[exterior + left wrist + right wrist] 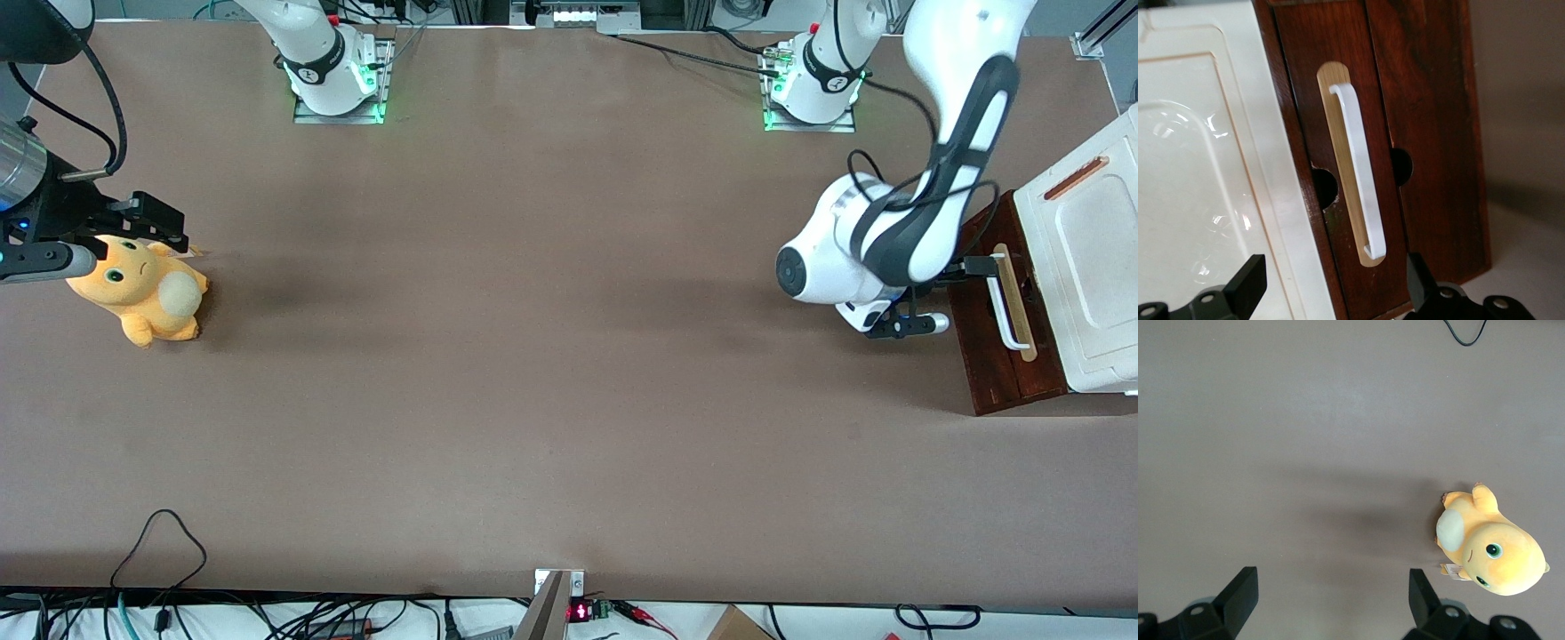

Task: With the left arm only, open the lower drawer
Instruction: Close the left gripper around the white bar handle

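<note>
On the brown desk (533, 373), I hold my pincer (1331, 283) spread wide, fingers apart and gripping nothing, just in front of the lower drawer (1431, 133). I line it up on the white handle (1358, 170) to straddle it; the drawer looks closed, under the white cabinet top (1089, 258).

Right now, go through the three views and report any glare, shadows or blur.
Front view: soft shadows on the table, green glow at the arm bases. Left wrist view: glare patches on the white cabinet top; the open gripper hangs in front of the lower drawer and its handle. Right wrist view: a dim shadow beside the plush toy.
</note>
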Motion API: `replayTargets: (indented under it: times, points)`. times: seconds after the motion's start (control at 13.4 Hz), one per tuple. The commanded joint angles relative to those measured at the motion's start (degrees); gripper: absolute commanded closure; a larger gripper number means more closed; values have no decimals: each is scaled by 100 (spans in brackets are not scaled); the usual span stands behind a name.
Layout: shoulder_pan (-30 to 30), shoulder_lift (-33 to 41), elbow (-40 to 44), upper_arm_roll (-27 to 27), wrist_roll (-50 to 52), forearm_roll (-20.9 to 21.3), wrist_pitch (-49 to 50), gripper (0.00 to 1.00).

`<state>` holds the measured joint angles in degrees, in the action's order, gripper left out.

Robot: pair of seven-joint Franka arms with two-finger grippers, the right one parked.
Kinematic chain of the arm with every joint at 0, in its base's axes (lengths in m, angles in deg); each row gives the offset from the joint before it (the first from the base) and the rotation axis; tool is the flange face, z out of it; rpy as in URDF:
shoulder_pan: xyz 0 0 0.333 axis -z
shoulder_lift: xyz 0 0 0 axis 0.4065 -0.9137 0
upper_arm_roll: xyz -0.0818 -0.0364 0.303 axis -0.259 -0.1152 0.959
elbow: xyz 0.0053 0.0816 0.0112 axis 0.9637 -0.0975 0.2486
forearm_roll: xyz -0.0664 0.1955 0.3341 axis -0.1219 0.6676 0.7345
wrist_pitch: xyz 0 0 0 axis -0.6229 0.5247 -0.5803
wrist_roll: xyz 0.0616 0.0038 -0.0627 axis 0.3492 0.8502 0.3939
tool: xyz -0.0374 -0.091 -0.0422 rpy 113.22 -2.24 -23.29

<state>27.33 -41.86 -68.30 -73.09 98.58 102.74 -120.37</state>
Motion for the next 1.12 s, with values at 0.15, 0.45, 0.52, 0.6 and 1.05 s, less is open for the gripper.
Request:
replayTargets:
  times: [0.15, 0.45, 0.52, 0.6, 1.05]
  points:
    - [52, -791, 106, 303, 858, 827, 518, 7]
    - [-1, -1240, 326, 453, 911, 1258, 562, 13]
    - [-1, -1292, 387, 462, 903, 1276, 562, 16]
    - [-9, -1363, 440, 480, 903, 1294, 554, 20]
    - [-123, -1425, 484, 506, 903, 1452, 554, 34]
